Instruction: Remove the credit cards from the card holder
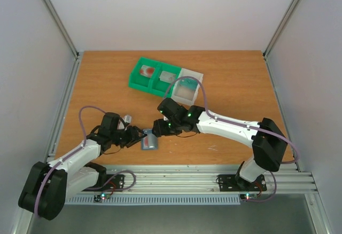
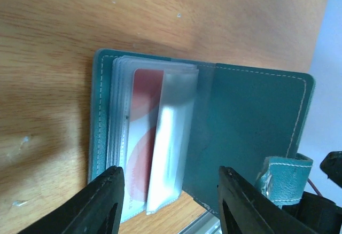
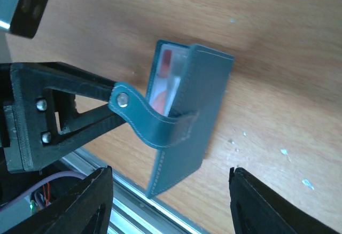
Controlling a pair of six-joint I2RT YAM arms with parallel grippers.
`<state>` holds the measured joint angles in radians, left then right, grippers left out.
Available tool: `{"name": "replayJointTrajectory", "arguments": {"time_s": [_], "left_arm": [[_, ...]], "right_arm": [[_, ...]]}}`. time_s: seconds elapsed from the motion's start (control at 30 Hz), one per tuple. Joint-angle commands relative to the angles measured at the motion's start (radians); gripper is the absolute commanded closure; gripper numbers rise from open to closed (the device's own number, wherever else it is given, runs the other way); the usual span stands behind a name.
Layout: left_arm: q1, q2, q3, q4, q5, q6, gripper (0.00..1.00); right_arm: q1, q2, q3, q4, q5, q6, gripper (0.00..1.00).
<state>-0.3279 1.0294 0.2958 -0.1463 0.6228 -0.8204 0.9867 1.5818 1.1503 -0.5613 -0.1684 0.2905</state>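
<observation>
The dark teal card holder (image 1: 150,142) lies open on the table near the front edge, between my two grippers. In the left wrist view its cover (image 2: 246,116) is spread to the right and clear sleeves hold a white card with red marks (image 2: 144,116). My left gripper (image 1: 140,136) is open, its fingers (image 2: 101,204) on either side of the holder's near edge. My right gripper (image 1: 156,129) is open above it. In the right wrist view the cover (image 3: 197,116) stands raised and the strap with its snap (image 3: 123,99) curls towards the left gripper's finger.
A green-and-white bin tray (image 1: 134,79) stands at the back centre. It holds a white card with red marks (image 1: 147,71), a grey card (image 1: 167,77) and a teal card (image 1: 184,91). The aluminium rail (image 1: 214,180) runs along the table's front edge, just below the holder.
</observation>
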Motion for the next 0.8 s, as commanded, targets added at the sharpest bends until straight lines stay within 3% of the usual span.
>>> {"name": "replayJointTrajectory", "arguments": {"time_s": [0.0,0.37,0.77], "left_arm": [[-0.003,0.011,0.002,0.078,0.019,-0.010,0.52],[-0.004,-0.003,0.005,0.085,0.043,-0.025,0.52],[-0.004,0.067,0.000,0.248,0.085,-0.066,0.47]], "right_arm": [[0.018,0.061,0.060,-0.023,0.030,-0.008,0.37],[0.017,0.141,0.075,-0.091,0.093,-0.034,0.37],[0.017,0.070,-0.072,-0.040,0.157,-0.025,0.64]]}}
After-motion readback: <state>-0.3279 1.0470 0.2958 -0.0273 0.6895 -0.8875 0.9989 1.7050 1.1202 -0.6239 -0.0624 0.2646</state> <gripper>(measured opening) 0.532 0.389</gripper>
